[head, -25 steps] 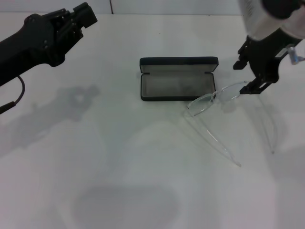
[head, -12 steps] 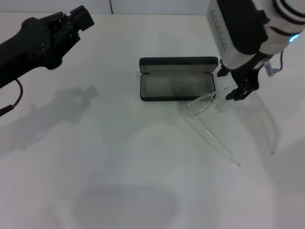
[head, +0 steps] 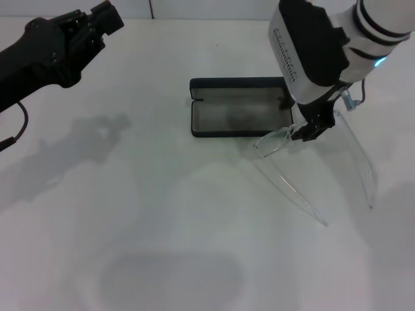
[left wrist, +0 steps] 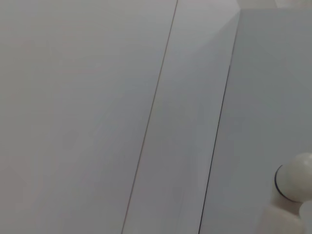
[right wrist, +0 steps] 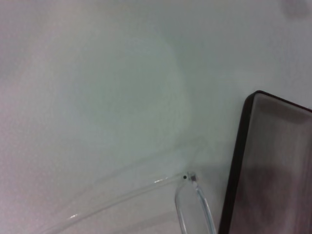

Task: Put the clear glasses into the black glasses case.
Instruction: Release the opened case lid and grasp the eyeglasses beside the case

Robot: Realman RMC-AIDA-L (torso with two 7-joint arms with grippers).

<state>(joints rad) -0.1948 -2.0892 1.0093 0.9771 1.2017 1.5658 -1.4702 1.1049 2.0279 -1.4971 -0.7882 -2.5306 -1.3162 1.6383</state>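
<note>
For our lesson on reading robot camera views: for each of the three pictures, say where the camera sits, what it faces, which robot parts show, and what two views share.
Head view: on the robot's head, looking down at the table; both arms show, the right gripper at the clear glasses, the left gripper raised far left.
Left wrist view: faces pale panels; no gripper shows.
Right wrist view: looks down at the table; no gripper shows.
Shared: head and right wrist views both show the glasses and the open black glasses case.
</note>
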